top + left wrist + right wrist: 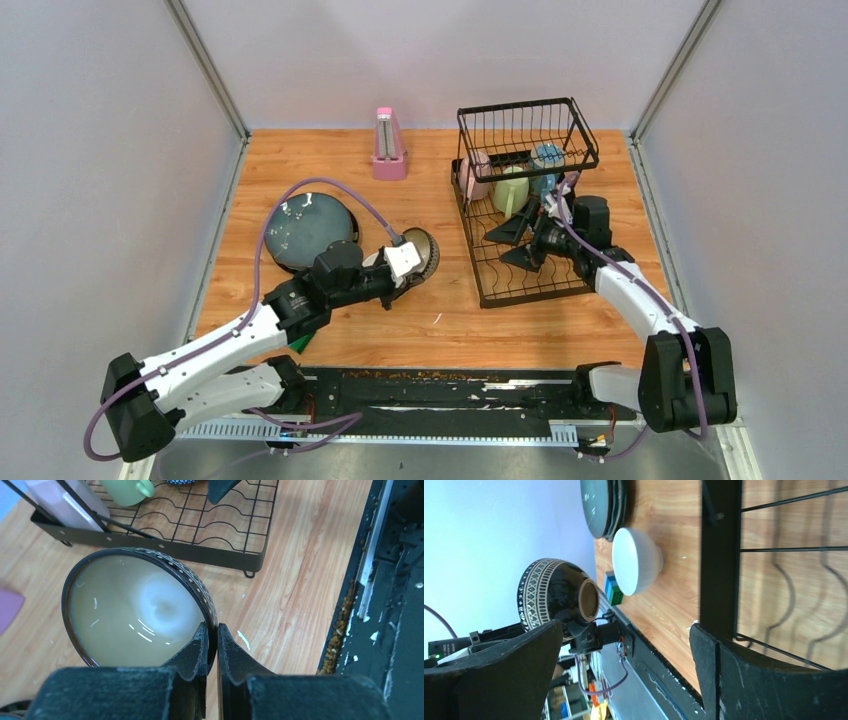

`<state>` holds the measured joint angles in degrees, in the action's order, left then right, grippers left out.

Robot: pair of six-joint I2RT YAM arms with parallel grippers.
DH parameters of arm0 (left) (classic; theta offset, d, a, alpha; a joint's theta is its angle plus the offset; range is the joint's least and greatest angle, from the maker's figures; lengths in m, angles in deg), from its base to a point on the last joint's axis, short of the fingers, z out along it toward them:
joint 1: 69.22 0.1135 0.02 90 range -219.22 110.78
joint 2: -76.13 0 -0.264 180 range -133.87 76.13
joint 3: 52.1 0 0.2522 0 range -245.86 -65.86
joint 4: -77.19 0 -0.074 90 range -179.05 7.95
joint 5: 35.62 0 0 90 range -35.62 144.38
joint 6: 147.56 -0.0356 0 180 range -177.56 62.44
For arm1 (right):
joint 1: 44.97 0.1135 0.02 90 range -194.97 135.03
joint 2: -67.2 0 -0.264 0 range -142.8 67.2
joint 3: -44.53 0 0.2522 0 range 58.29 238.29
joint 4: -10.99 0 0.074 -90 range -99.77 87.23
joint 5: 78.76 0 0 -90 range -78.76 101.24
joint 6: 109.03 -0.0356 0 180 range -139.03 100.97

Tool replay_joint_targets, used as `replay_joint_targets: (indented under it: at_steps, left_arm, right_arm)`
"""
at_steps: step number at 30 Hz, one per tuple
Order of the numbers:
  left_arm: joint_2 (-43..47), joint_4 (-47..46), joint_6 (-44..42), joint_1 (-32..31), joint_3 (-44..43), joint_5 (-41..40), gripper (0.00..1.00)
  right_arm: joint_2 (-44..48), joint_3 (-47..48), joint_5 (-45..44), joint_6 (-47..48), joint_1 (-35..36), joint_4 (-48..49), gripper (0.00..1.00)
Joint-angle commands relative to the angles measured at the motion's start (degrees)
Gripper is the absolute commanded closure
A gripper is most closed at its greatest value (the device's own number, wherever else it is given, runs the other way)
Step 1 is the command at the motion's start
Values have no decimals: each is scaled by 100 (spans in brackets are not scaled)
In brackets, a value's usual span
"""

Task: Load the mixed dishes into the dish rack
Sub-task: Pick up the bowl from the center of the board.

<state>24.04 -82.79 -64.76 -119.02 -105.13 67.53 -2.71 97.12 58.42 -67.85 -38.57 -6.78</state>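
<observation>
Wood-grain tabletop [340, 320] enclosed by pale grey walls, seen from above and from both wrists. Left gripper [212, 639]: fingers clamped on the dotted rim of the dark brown bowl [130, 615], one finger against the tan interior and the other outside. The bowl is tipped on its side, near the dish rack [525, 215] on its left and apart from it. Right gripper [514, 244]: jaws spread wide with nothing between them, well above the rack's curved plate slots. Pink-white mug [474, 176], pale green mug [510, 190] and blue-patterned bowl [547, 156] sit at the rack's basket end. Stacked blue-grey plates [308, 228], white bowl [636, 560] and striped block [613, 590] lie on the table on the left arm's side. Pink metronome [388, 145] stands at the far edge.
</observation>
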Motion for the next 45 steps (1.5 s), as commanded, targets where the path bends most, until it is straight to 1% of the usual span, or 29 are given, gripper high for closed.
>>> replay_joint_targets:
  at_steps: [1, 7, 14, 23, 31, 37, 39, 41, 44, 45]
  left_arm:
    - [38, -890, -934, -278, -117, -400, 100]
    - [-120, -884, -984, -400, -198, -592, 100]
    - [-93, -851, -941, -434, -187, -642, 100]
    - [-102, -840, -940, -442, -212, -626, 100]
    - [-90, -799, -903, -452, -209, -646, 100]
    - [-101, -795, -868, -460, -217, -642, 100]
    - [-111, -786, -864, -460, -233, -641, 100]
    - [-128, -801, -849, -460, -239, -626, 100]
    - [-161, -840, -831, -460, -246, -585, 100]
    - [-170, -845, -833, -456, -251, -581, 100]
  right_arm:
    - [-167, 531, 208, -206, 546, 441, 1]
    - [-279, 724, 299, -562, 1171, 1091, 1]
    - [-498, 926, 409, -583, 1561, 1253, 0]
    - [-1126, 1283, 562, -558, 2025, 1267, 1]
    - [-1463, 1328, 718, -812, 2190, 1651, 12]
    - [-1459, 1186, 736, -1050, 2216, 2086, 23]
    - [-1413, 1159, 648, -1026, 2217, 2081, 24]
    - [-1375, 1128, 565, -1030, 2213, 2069, 23]
    - [-1386, 1133, 563, -1015, 2226, 2072, 13]
    - [-1395, 1135, 552, -1002, 2234, 2052, 11]
